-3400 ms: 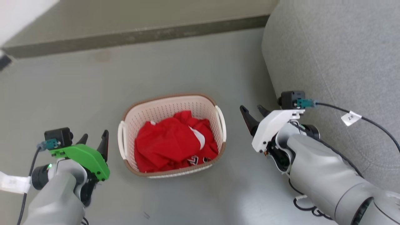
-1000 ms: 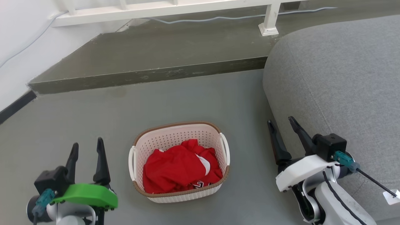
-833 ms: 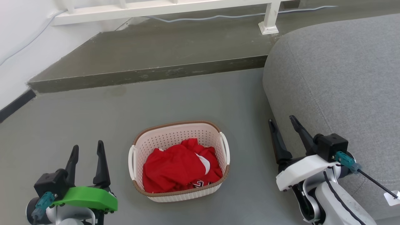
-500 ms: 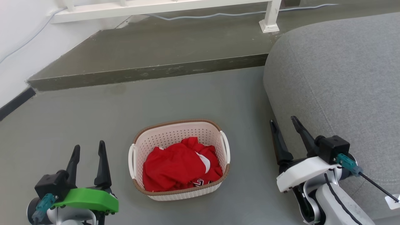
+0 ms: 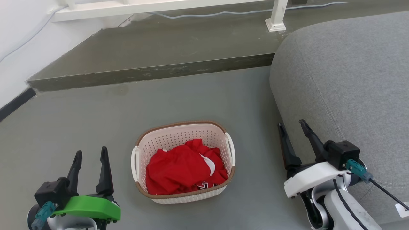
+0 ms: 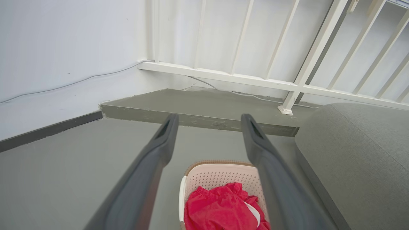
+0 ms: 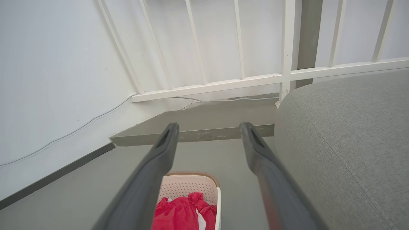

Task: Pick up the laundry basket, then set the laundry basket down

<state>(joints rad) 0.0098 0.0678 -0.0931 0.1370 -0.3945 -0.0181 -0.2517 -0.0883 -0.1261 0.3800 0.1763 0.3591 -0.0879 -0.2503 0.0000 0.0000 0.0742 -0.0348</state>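
Note:
The laundry basket (image 5: 179, 143), cream-white and perforated with a brown rim and white side loop handles, stands on the grey floor with red clothing (image 5: 182, 171) inside. It also appears low in the left wrist view (image 6: 220, 174) and the right wrist view (image 7: 188, 185). My left gripper (image 5: 90, 154) is open at the lower left, apart from the basket's left handle. At the lower right my right gripper (image 5: 291, 126) is open and holds nothing, well clear of the basket's right handle. In the wrist views the left gripper (image 6: 208, 120) and right gripper (image 7: 208, 128) point past the basket.
A grey sofa (image 5: 345, 80) fills the right side, close beside my right gripper. A raised concrete step (image 5: 150, 72) runs across behind the basket, with a white railing (image 5: 159, 6) and a cable on it. A white wall (image 5: 19, 41) with dark skirting is at the left.
The head camera rose from 3.4 s ago, bringing the step and railing into view. Both arms turned fingers-forward. Over the last second the basket stays put and the grippers barely shift.

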